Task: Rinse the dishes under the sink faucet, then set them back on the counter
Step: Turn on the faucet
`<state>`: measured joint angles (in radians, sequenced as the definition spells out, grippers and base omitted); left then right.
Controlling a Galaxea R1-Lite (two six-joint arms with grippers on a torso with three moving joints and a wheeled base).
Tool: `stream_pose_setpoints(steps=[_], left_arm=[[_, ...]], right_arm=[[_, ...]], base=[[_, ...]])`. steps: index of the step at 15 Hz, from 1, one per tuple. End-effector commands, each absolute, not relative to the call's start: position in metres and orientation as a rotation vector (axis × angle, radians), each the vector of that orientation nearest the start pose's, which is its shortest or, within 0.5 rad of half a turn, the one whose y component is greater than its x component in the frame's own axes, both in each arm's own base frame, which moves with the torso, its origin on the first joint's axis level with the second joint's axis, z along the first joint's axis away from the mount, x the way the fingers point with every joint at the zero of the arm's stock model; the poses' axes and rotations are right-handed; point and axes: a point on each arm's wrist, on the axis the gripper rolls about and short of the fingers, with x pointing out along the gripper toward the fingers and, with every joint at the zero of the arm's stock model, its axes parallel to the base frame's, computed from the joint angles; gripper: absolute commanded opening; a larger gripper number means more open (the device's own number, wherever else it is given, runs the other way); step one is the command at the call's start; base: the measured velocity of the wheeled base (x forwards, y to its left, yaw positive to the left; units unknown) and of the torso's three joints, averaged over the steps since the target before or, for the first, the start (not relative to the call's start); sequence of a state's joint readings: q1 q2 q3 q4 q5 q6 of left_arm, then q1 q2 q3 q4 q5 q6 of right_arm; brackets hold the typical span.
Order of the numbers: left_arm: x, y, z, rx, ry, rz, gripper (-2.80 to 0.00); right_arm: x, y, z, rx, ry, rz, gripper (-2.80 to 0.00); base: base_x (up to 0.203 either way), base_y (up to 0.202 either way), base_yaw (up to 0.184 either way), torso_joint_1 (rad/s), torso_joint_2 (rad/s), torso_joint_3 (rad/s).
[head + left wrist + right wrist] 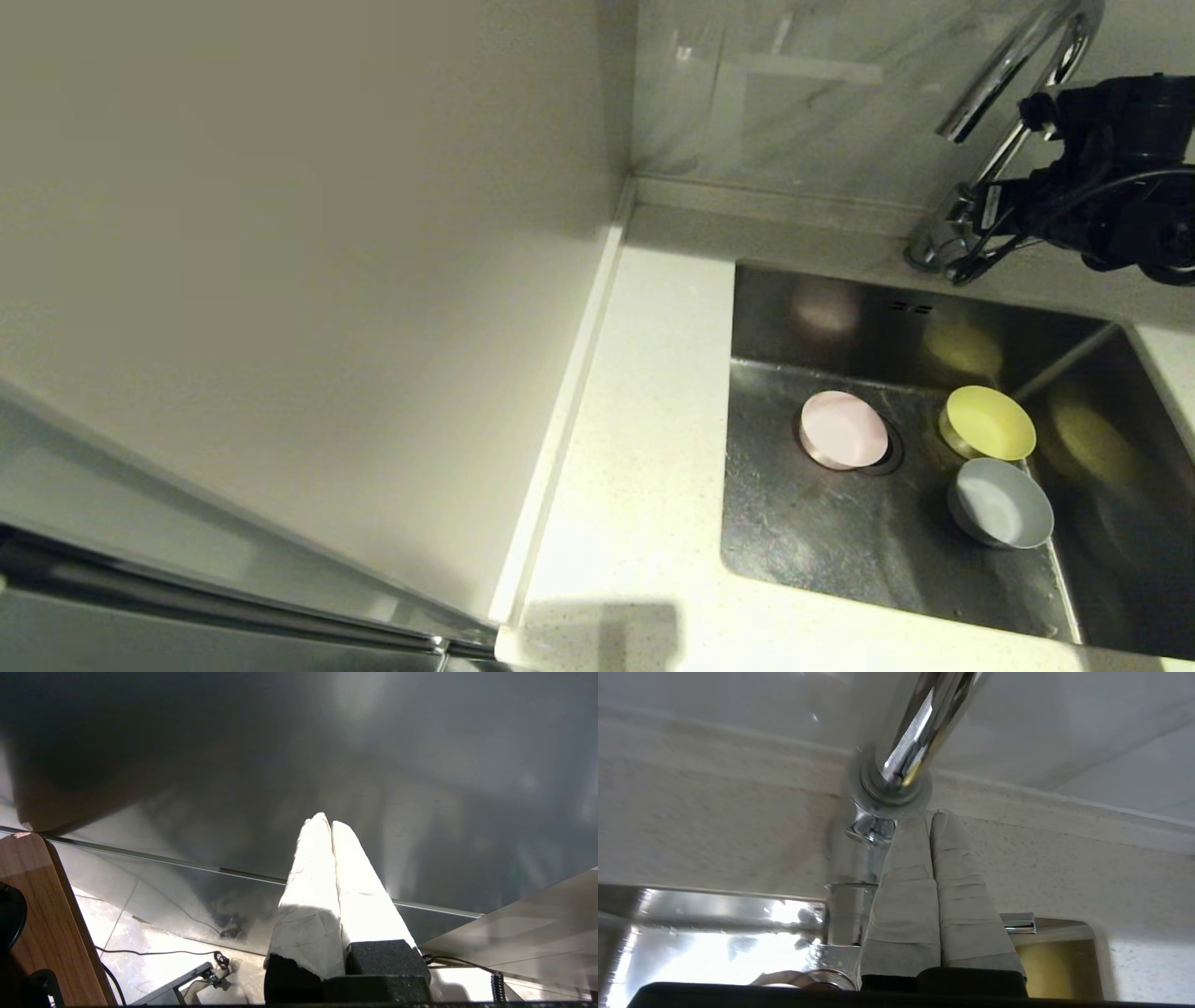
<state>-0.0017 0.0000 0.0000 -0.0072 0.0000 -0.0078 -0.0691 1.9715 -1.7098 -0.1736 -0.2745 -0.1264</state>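
The white speckled worktop point(644, 485) runs along the sink's left side toward the front edge, and nothing stands on it. In the sink point(803, 541) beyond it sit the three dishes: the grey-blue bowl point(1001, 504) nearest the front, touching or just beside the yellow bowl point(988, 425), and the pale pink bowl point(843, 429) apart from them, over the drain. No water shows.

Farther back, at the worktop's rear edge, the right end effector point(930, 816) is clenched on nothing, its fingertips against or just beside the base of the faucet point(1013, 56). The lever point(1017, 923) pokes out from behind the fingers.

I judge that it is about to nudge the lever. With closed fingers pushing smooth chrome, they could slide off, or shove the lever too far so water splashes out of the bowls.

The faucet base is visible in the head view, with the right fingers close beside it. The left end effector point(331, 826) is clenched shut and parked away from the sink.
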Motion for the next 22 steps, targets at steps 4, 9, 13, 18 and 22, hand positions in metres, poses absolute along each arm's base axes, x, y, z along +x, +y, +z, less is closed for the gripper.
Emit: stream_pose_setpoints(steps=[4,9,13,18,22], left_arm=[[-0.023,0.0,0.075,-0.008,-0.005,-0.002,-2.8],[-0.023,0.0,0.076,-0.008,-0.006,-0.002,-2.8],[-0.023,0.0,0.075,-0.008,-0.005,-0.002,-2.8],[-0.023,0.0,0.075,-0.008,-0.005,-0.002,-2.8],[-0.023,0.0,0.075,-0.008,-0.005,-0.002,-2.8]], right_arm=[[0.407,-0.042,0.284,-0.211,0.163,-0.375,-2.8],[0.396,-0.053,0.276,-0.302,0.232,-0.419,-2.8],[0.389,-0.061,0.281,-0.35,0.241,-0.447,-2.8],[0.378,-0.075,0.264,-0.429,0.335,-0.461,-2.8],[0.367,-0.086,0.25,-0.483,0.412,-0.47,-2.8]], base=[[0.0,0.0,0.0,0.0,0.0,0.0],[0.0,0.0,0.0,0.0,0.0,0.0],[0.0,0.0,0.0,0.0,0.0,0.0],[0.0,0.0,0.0,0.0,0.0,0.0],[0.0,0.0,0.0,0.0,0.0,0.0]])
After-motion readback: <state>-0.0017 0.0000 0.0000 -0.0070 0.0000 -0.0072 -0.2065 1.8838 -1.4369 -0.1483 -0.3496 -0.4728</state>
